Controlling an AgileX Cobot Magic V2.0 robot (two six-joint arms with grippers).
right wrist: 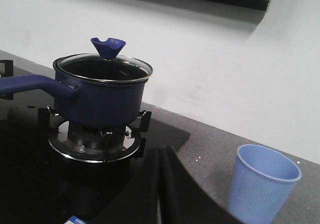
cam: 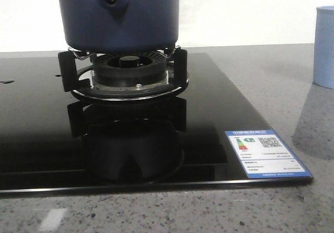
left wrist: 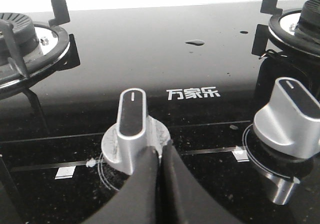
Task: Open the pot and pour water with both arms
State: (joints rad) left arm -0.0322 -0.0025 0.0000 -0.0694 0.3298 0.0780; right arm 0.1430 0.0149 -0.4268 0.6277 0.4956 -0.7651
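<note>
The dark navy-blue pot [cam: 120, 14] stands on the right burner [cam: 128, 74] of a black glass stove; its handle points toward the front camera. In the right wrist view the pot [right wrist: 100, 96] carries a glass lid with a blue knob [right wrist: 108, 47]. My right gripper [right wrist: 161, 156] is shut and empty, above the stove's corner, short of the pot. My left gripper [left wrist: 159, 151] is shut and empty, its tips just by a silver stove knob [left wrist: 132, 126]. Neither gripper shows in the front view.
A pale blue ribbed cup [right wrist: 262, 184] stands on the grey counter right of the stove, also at the front view's right edge [cam: 324, 45]. A second silver knob [left wrist: 289, 116] and the left burner [left wrist: 25, 48] lie near the left gripper. A white wall stands behind.
</note>
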